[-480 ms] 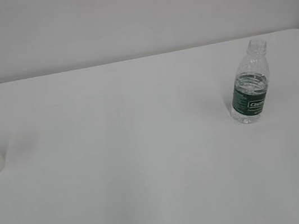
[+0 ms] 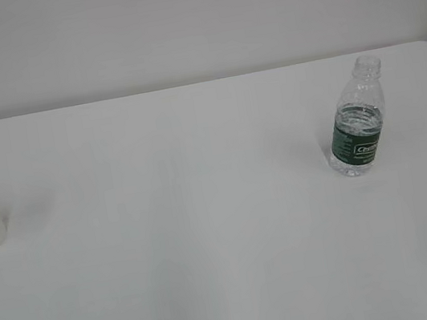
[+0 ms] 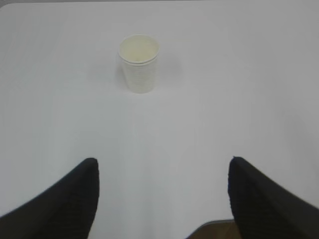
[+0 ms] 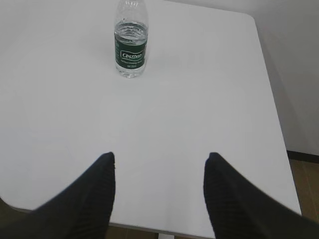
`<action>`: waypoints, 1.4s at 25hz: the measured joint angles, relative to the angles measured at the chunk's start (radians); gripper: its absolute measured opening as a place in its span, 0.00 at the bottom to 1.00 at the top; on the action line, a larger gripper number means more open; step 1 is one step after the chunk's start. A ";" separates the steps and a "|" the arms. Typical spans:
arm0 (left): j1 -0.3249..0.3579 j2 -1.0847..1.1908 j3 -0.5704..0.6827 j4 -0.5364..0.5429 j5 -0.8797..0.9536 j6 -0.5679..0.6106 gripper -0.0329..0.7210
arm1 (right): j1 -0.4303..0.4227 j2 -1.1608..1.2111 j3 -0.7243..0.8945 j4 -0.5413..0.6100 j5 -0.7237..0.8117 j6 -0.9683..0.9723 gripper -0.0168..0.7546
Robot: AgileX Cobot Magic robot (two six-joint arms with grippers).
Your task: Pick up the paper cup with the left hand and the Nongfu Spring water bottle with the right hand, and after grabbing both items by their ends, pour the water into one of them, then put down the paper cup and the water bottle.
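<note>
White table [image 2: 211,249] bears both items upright. Left claw [image 3: 163,172] spread, empty; cup [image 3: 138,62] well ahead. Right claw [image 4: 159,167] spread, empty; bottle [image 4: 131,47] ahead, slightly left.

White paper cup [image 3: 139,62] — clear bottle [image 2: 357,119], green label.

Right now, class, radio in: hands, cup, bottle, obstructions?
Both hands open, empty. Paper cup upright, untouched. Water bottle upright, uncapped. Nothing in the way.
</note>
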 joint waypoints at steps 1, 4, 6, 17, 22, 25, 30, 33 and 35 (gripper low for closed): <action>0.000 0.000 0.000 0.000 0.000 0.000 0.81 | 0.000 0.000 0.000 0.000 0.000 0.000 0.59; 0.000 0.000 0.000 0.000 0.000 0.000 0.81 | 0.000 0.000 0.000 0.000 0.000 0.000 0.59; 0.000 0.000 0.000 0.000 0.000 0.000 0.81 | 0.000 0.000 0.000 0.000 0.000 0.000 0.59; 0.000 0.000 0.000 0.000 0.000 0.000 0.81 | 0.000 0.000 0.000 0.000 0.000 0.000 0.59; 0.000 0.000 0.000 0.000 0.000 0.000 0.81 | 0.000 0.000 0.000 0.000 0.000 0.000 0.59; 0.000 0.000 0.000 0.000 0.000 0.000 0.81 | 0.000 0.000 0.000 0.000 0.000 0.000 0.59; 0.000 0.000 -0.004 0.001 -0.021 0.000 0.81 | 0.000 0.000 -0.002 0.008 -0.067 0.012 0.59; 0.000 0.000 -0.019 0.001 -0.067 0.000 0.81 | 0.000 0.000 -0.015 0.010 -0.129 0.034 0.59; 0.000 0.002 -0.030 0.002 -0.093 0.000 0.81 | 0.000 0.008 -0.026 0.012 -0.152 0.038 0.59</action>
